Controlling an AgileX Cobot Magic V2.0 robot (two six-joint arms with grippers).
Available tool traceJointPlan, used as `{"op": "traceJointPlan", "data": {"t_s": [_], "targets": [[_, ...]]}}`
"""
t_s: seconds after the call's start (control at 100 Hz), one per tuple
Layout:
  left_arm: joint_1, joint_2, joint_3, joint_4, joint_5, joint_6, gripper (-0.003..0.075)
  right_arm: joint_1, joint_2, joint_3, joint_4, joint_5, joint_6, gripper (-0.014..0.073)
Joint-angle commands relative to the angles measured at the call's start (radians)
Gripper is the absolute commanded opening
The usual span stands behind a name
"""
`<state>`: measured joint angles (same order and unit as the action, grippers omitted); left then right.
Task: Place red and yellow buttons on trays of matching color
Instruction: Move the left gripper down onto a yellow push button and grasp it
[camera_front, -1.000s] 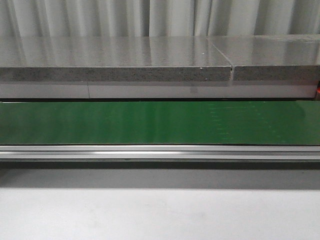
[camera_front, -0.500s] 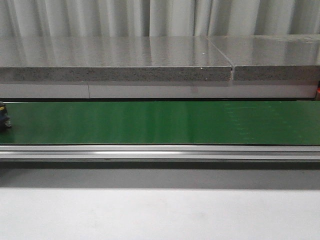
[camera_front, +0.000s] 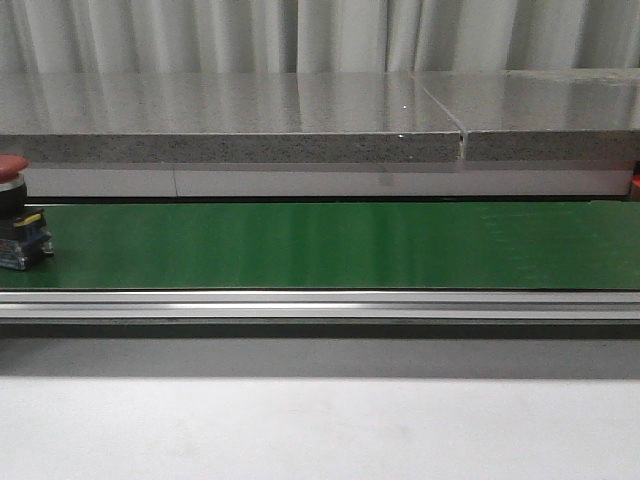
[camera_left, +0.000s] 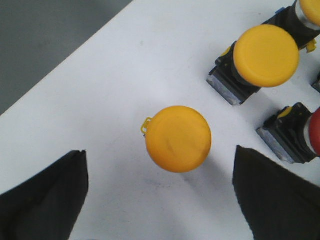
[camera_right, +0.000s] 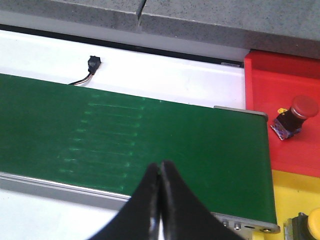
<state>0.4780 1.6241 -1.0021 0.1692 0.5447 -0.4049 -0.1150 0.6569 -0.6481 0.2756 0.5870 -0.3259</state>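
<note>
A red button (camera_front: 14, 212) with a black base rides on the green belt (camera_front: 320, 245) at its far left. In the left wrist view my left gripper (camera_left: 159, 152) hangs open over a white surface, with an upright yellow button (camera_left: 178, 138) just beyond its fingertips and nothing gripped. A second yellow button (camera_left: 265, 55) lies nearby, and a red button (camera_left: 295, 134) shows at the edge. My right gripper (camera_right: 161, 167) is shut and empty above the belt's end. Beside it the red tray (camera_right: 280, 80) holds a red button (camera_right: 296, 115), and the yellow tray (camera_right: 292, 195) holds a yellow button (camera_right: 312, 224).
A grey stone ledge (camera_front: 230, 120) runs behind the belt, and an aluminium rail (camera_front: 320, 303) runs along its front. A small black connector with a wire (camera_right: 92, 63) lies on the white strip behind the belt. A further yellow button (camera_left: 311, 9) sits at the left wrist view's corner.
The red button has come into the front view at the belt's left end and moved to the right. One second ago the belt showed only the button's edge.
</note>
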Motion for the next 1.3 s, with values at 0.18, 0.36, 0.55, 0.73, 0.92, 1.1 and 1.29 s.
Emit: {"op": "traceJointPlan", "data": {"t_s": [0.18, 0.36, 0.55, 0.73, 0.92, 1.1, 1.29], "targets": [[0.0, 0.057, -0.025, 0.006, -0.116, -0.001, 0.0585, 0.003, -0.001, -0.023, 0.006, -0.062, -0.007, -0.0068], [0.0, 0.09, -0.025, 0.008, -0.152, -0.001, 0.0585, 0.003, -0.001, -0.023, 0.006, -0.062, -0.007, -0.0068], [0.0, 0.09, -0.025, 0.017, -0.191, -0.001, 0.0573, 0.003, -0.001, -0.023, 0.006, -0.061, -0.007, -0.0068], [0.0, 0.09, -0.025, 0.023, -0.193, -0.001, 0.0436, 0.003, -0.001, -0.023, 0.006, -0.061, -0.007, -0.0068], [0.0, 0.09, -0.025, 0.023, -0.177, -0.001, 0.0217, 0.003, -0.001, -0.023, 0.006, -0.061, -0.007, -0.0068], [0.0, 0.057, -0.025, 0.023, -0.144, -0.001, 0.0055, 0.003, -0.001, -0.023, 0.006, -0.061, -0.007, -0.0068], [-0.008, -0.063, -0.025, -0.01, -0.089, -0.001, -0.0019, 0.003, -0.001, -0.023, 0.006, -0.061, -0.007, -0.0068]]}}
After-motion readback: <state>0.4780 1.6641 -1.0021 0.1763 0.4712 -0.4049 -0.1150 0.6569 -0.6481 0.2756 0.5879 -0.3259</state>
